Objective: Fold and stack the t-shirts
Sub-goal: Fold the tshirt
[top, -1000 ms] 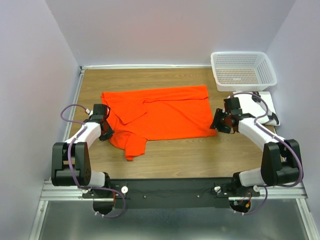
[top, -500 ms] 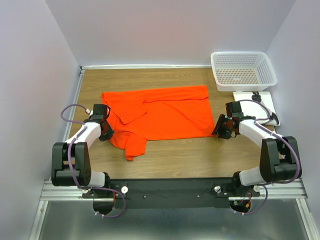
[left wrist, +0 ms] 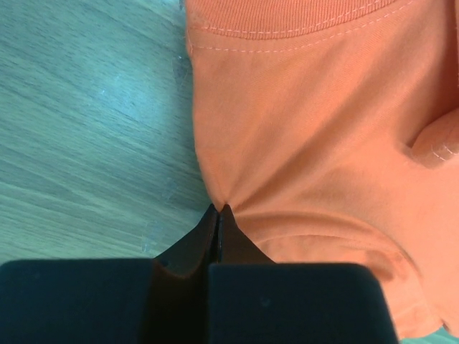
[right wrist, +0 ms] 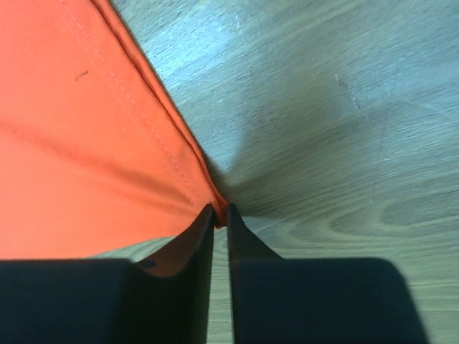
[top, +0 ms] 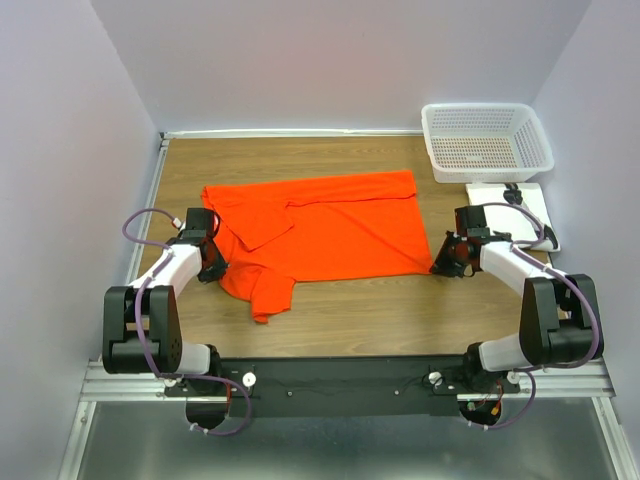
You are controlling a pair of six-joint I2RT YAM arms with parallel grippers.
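Both grippers pinched onto the t-shirt, arms low at the table.

My left gripper (left wrist: pixel 217 213) is reached forward and down, jaws fully together on a puckered fold at the t-shirt's (top: pixel 330 225) left edge. My right gripper (right wrist: pixel 221 213) is angled inward, jaws nearly together with the near right hem corner between them. A second ago the right gripper stood wider, just off that corner; the left hasn't moved. The orange-red shirt lies spread on the wooden table (top: pixel 400 310), one sleeve folded over, left of the white basket (top: pixel 487 140) and folded white t-shirt.
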